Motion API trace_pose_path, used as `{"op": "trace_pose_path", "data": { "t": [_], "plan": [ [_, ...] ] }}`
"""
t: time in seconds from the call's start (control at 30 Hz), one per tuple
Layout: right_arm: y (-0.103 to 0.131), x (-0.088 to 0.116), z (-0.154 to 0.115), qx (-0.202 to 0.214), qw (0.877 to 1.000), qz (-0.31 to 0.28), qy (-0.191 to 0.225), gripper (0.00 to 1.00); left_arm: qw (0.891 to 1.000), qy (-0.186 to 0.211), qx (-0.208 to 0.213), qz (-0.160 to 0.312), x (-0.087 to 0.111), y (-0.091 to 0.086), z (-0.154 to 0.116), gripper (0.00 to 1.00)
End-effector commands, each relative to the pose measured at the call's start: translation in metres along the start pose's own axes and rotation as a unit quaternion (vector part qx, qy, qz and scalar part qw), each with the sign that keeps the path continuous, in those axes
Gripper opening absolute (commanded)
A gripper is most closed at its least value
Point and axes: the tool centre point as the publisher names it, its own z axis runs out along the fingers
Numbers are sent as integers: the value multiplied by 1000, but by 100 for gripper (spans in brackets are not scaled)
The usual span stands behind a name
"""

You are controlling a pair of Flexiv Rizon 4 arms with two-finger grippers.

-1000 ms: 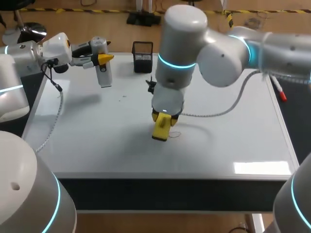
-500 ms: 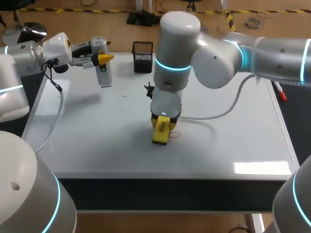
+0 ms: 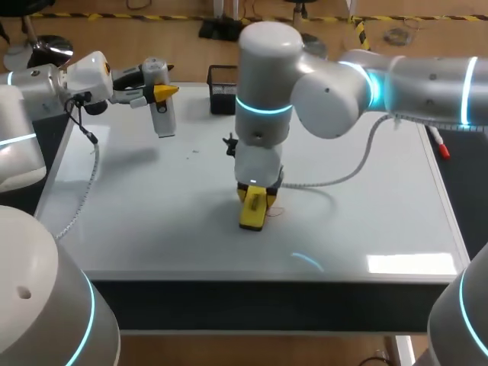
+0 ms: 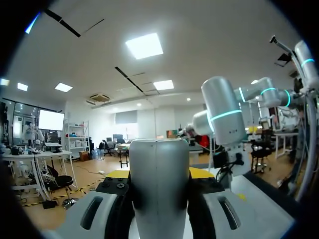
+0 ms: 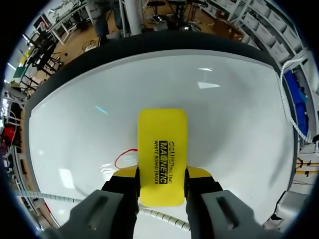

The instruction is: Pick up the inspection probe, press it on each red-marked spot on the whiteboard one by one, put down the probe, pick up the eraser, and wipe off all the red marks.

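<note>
Partly behind right arm (image 3: 263, 91) — black holder (image 3: 220, 95); red pen (image 3: 441, 146), perhaps, at whiteboard (image 3: 152, 213) edge.

Whiteboard (image 3: 152, 229) lies flat across the tabletop; mesh pen holder (image 3: 221, 95) stands at its far edge, about mid-width, partly behind the right arm. Near board centre, eraser (image 3: 252, 213) sits on the surface, clamped from both sides by the right gripper (image 3: 255, 200) coming down from above, with a drawn mark (image 3: 276, 211) on the board just right of it. Over the far-left corner, left of the pen holder and well apart from the eraser, left gripper (image 3: 158, 93) grips the inspection probe (image 3: 163, 118), which hangs down clear of the board.
</note>
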Motion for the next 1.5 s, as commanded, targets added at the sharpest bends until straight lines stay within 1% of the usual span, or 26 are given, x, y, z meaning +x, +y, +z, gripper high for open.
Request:
{"op": "trace_pose_path", "data": {
  "t": [0.03, 0.27, 0.73, 0.9, 1.07, 1.2, 1.33, 1.43, 1.5],
  "plan": [
    [-2, 14, 13, 5, 1000, 8, 1, 0, 1000, -1, 1, 1, 1, -1, 0, 0],
    [-9, 39, 24, 12, 999, 41, 7, 0, 1000, -1, 1, 1, 1, -1, 0, 0],
    [-21, 82, 29, 18, 996, 87, 23, 0, 1000, -1, 1, 1, 1, -1, 0, 0],
    [-23, 89, 25, 21, 995, 94, 25, 0, 1000, -1, 1, 1, 1, -1, 0, 0],
    [-27, 86, 10, 35, 995, 92, 20, 0, 1000, -1, 1, 1, 1, -1, 0, 0],
    [-28, 75, -20, 44, 996, 80, 10, 0, 1000, -1, 1, 1, 1, -1, 0, 0],
    [-25, 58, -57, 58, 996, 61, 2, 0, 1000, -1, 1, 1, 1, -1, 0, 0],
    [-20, 43, -75, 70, 996, 47, -5, 0, 1000, -1, 1, 1, 1, -1, 0, 0],
    [-18, 34, -80, 75, 996, 39, -9, 0, 1000, -1, 1, 1, 1, -1, 0, 0]
  ]
}}
